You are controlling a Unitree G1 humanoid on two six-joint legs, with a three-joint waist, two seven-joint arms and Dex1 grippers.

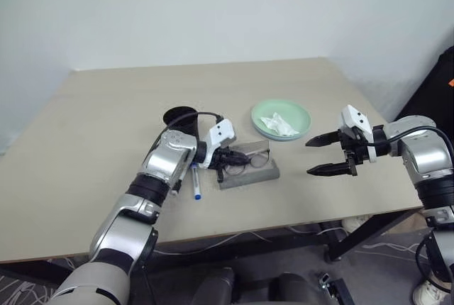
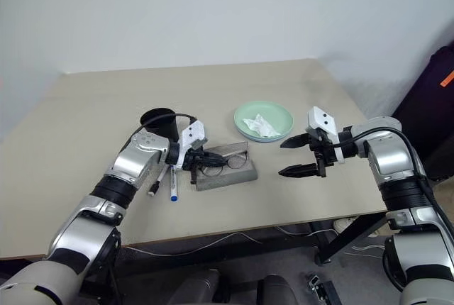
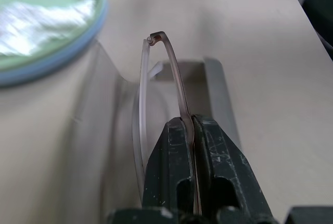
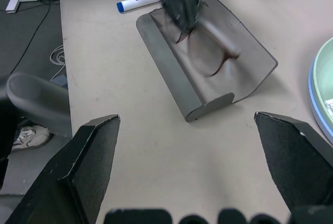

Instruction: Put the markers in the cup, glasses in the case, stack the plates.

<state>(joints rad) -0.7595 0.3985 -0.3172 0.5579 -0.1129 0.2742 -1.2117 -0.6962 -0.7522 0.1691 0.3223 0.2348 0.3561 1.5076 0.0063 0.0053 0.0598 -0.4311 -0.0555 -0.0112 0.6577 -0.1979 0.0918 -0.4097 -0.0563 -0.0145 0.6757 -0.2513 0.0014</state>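
Your left arm reaches forward across the beige desk (image 1: pixel 92 128), forearm angled inward, and its left pincer (image 1: pixel 228 157) is pinched tight on the frame of the round-framed glasses (image 1: pixel 250 158). The glasses hang over the open grey case (image 4: pixel 179 81) (whether they touch its floor you cannot tell; they are blurred in the right wrist view). In the left wrist view one thin brown rim (image 3: pixel 174 73) rises from between the black fingers (image 3: pixel 169 174), edge on, so the lenses are hard to make out.

Your right arm is bent in from the right side, and the right pincer (image 1: pixel 328 154) hovers above the desk, spread wide and holding nothing, pointing toward the case and well apart from it.

The black cup (image 1: pixel 181 120) stands behind your left wrist, partly hidden by it. The two markers (image 1: pixel 195 181) lie on the desk beside the forearm, the blue-capped one plainest and the other mostly covered. The mint green plate (image 1: pixel 301 115) sits on the light blue plate (image 3: pixel 57 60), with a crumpled white tissue (image 1: pixel 279 125) on top.
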